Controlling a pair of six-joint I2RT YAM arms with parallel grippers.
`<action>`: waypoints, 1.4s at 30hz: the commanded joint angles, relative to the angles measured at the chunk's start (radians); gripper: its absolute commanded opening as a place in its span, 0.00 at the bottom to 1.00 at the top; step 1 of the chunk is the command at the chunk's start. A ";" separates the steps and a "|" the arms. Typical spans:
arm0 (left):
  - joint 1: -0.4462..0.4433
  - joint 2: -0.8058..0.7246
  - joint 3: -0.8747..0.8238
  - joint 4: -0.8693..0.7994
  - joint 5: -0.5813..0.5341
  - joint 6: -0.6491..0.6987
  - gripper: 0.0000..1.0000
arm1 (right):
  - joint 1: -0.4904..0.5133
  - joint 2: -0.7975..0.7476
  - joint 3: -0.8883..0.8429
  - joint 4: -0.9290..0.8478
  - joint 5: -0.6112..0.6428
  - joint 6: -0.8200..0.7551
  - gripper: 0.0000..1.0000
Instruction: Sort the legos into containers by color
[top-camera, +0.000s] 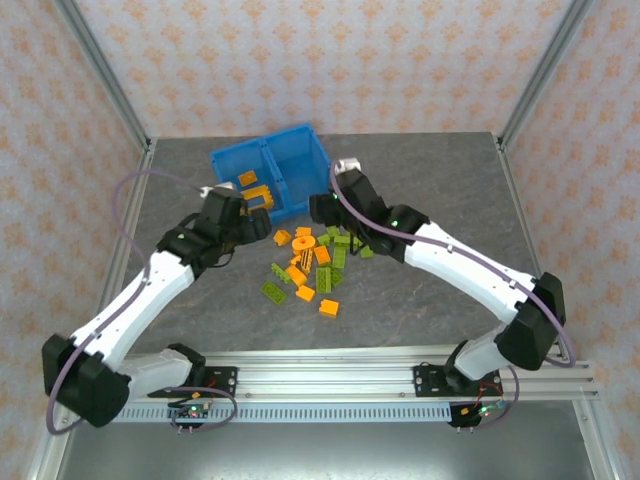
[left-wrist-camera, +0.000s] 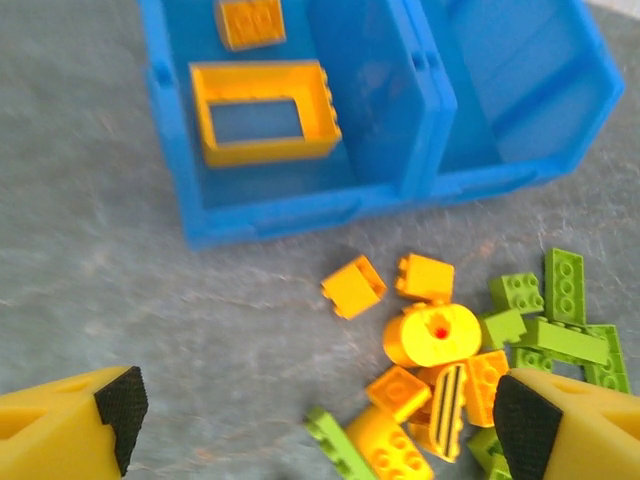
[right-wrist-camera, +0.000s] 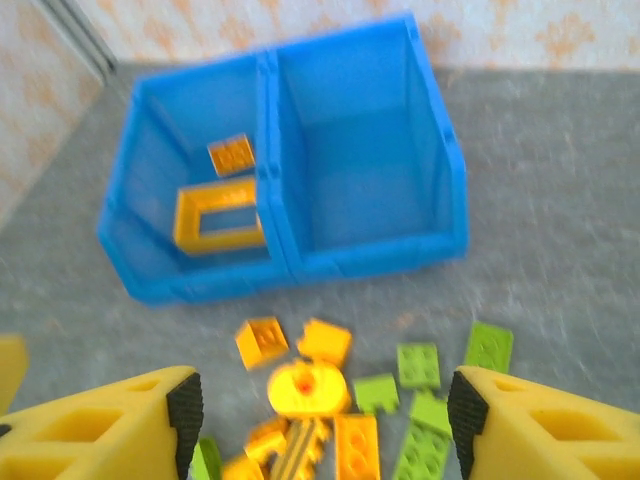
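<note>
In the top view the blue bin (top-camera: 300, 165) sits upper centre on the counter (top-camera: 420, 310), its near wall just above the legos (top-camera: 303, 270), which lie scattered mid-frame between our two arms. Bare counter opens left, right and below the pile. The bin's left compartment (left-wrist-camera: 270, 185) holds the orange frame (left-wrist-camera: 270, 148) and an orange brick (left-wrist-camera: 250, 22). Our left jaws stand released and wide at the bottom of the left wrist view, with bricks between them, ungripped. Our right jaws are likewise spread, grasping nothing; the pile lies between their pads (right-wrist-camera: 185, 415), the bin above.
</note>
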 joint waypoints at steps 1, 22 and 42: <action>-0.057 0.107 -0.020 0.081 0.033 -0.169 0.90 | 0.002 -0.048 -0.088 -0.019 0.021 -0.024 0.78; -0.089 0.686 0.322 -0.020 -0.136 -0.301 0.68 | -0.050 -0.106 -0.178 -0.132 0.091 0.077 0.99; -0.070 0.760 0.215 0.062 -0.138 -0.331 0.50 | -0.054 -0.080 -0.142 -0.159 0.029 0.092 0.99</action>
